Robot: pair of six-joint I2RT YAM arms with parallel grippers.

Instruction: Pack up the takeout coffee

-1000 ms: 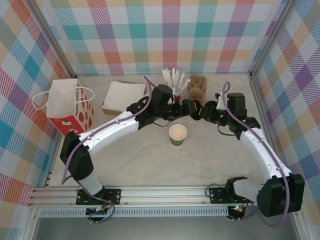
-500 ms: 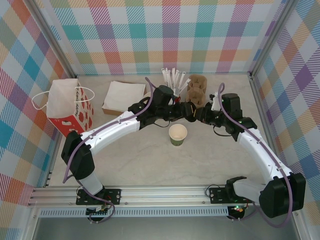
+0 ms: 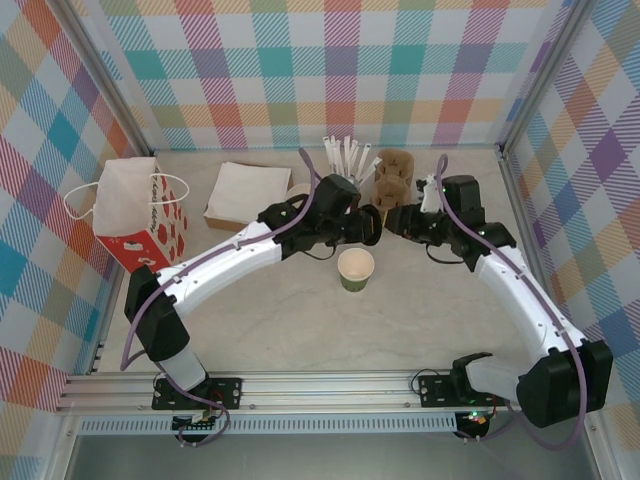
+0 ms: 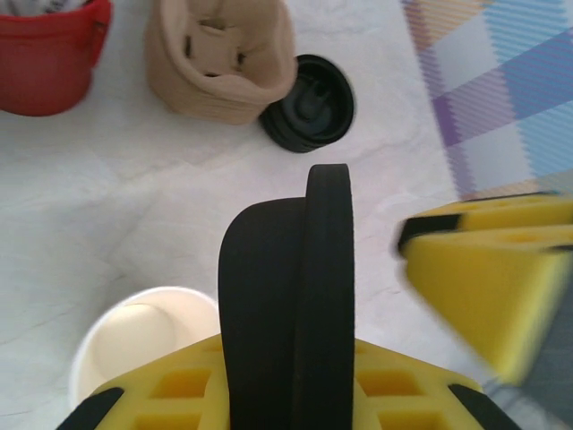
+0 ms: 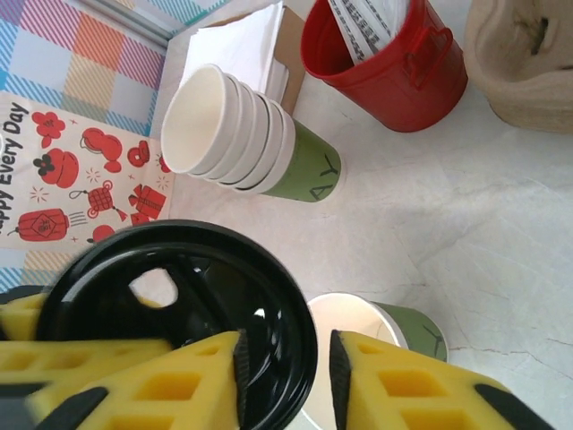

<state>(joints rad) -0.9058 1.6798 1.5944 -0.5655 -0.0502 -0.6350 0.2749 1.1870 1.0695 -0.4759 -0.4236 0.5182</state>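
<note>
Right arm has swung inward since earlier frame, right gripper (image 5: 285,381) now close against left gripper (image 4: 282,399).
Near: green coffee cup (image 3: 355,270) upright on desk (image 3: 300,325), lidless, just on near side of both grippers.
Middle: left gripper clamped on black lid (image 4: 286,269). Right gripper spread, fingers just clear of lid rim.
Far: spare lid (image 4: 309,103) beside brown carrier (image 4: 219,58); red cup (image 4: 45,45).
Step judged: capping cup. Level lid, centre over rim, press evenly, avoid tipping cup.
</note>
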